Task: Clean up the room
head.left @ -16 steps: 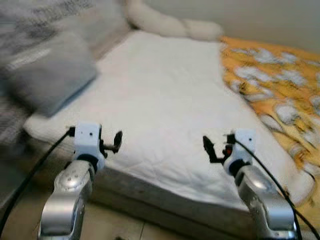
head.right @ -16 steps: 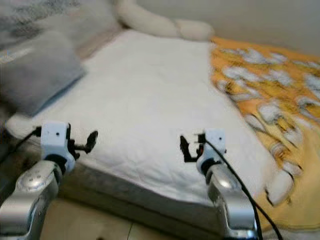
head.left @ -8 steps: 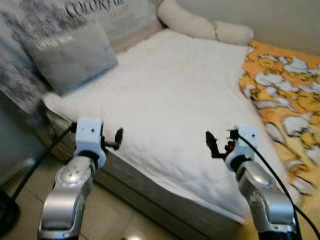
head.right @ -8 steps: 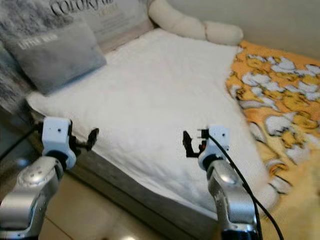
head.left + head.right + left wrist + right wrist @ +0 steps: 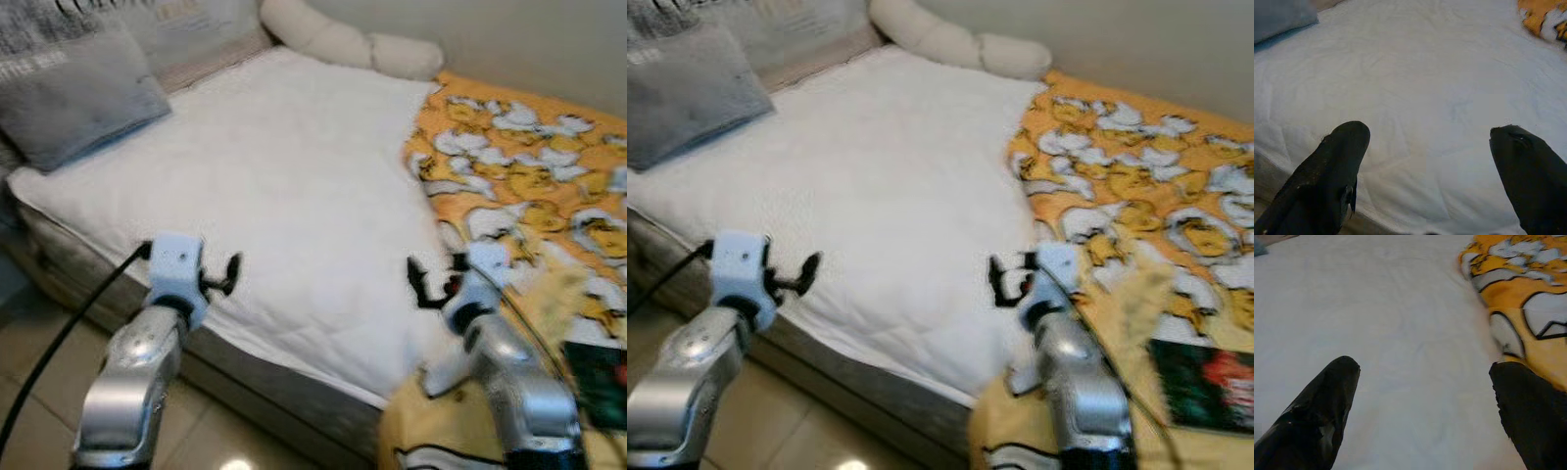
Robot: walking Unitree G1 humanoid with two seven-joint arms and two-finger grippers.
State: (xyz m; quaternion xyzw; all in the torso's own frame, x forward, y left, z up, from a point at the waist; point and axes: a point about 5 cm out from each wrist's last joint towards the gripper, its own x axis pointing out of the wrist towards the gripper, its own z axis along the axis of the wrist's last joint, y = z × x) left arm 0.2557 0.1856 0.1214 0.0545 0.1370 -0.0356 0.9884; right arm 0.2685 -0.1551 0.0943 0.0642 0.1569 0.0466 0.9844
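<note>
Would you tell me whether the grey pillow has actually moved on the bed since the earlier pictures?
No. The grey pillow still lies at the white mattress's head-end corner; the camera shifted instead.

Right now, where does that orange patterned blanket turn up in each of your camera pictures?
Left eye: orange blanket covers the bed's right side.
Right eye: same place.
Left wrist: a corner.
Right wrist: beside one finger.
Shared landmark: white sheet.

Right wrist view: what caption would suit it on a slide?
Open right end effector poised over a white bed sheet, beside an orange patterned blanket.
</note>
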